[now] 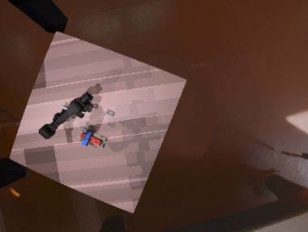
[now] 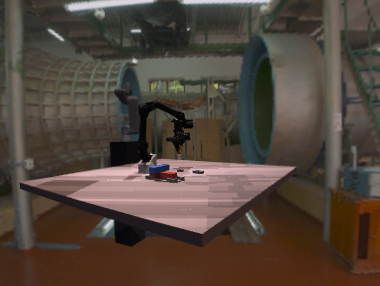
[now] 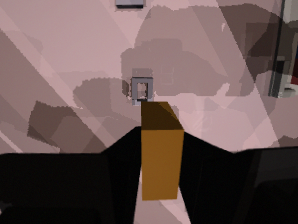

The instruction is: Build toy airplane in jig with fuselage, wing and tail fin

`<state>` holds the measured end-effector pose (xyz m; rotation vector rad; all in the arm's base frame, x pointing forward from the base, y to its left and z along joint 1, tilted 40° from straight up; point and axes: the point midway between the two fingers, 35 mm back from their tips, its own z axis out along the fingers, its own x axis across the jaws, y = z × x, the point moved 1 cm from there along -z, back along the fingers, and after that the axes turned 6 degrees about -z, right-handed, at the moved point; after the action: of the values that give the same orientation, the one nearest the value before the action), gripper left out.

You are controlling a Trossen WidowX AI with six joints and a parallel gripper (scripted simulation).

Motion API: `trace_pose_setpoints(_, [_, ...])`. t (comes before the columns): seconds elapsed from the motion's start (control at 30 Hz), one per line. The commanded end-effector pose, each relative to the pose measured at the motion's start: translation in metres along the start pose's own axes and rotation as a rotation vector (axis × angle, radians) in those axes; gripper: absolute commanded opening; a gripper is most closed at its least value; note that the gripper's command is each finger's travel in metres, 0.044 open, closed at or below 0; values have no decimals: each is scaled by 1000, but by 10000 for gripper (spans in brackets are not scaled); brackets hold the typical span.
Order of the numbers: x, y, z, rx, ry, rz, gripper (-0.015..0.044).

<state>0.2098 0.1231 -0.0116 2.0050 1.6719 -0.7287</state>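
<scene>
Between the clamped tips of the gripper (image 2: pixel 179 145) (image 3: pixel 162 160) stands a plain, blocky, orange-yellow tail fin (image 2: pixel 179 149) (image 3: pixel 162 164).

The end effector (image 2: pixel 179 145) (image 3: pixel 154 132) (fingers clamped) points down above the tabletop.

The top view looks down from high above, the whole counter (image 1: pixel 154 162) (image 2: pixel 200 220) (image 3: pixel 30 15) turned askew left of centre. The exterior view stands back, slightly above the counter, facing a corner and the arm (image 1: pixel 65 115) (image 2: pixel 144 125) side-on. Both share the arm and counter. The wrist view looks down past the end effector (image 2: pixel 179 150) (image 3: pixel 162 165), very near it, onto part of that counter.
</scene>
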Motion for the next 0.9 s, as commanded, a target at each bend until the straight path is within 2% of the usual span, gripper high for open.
trace_pose_setpoints(0.0, [-1,-1,-11,-1,6,7,0])
trace_pose_setpoints(0.87, [-37,48,-10,-3,54,-26,0])
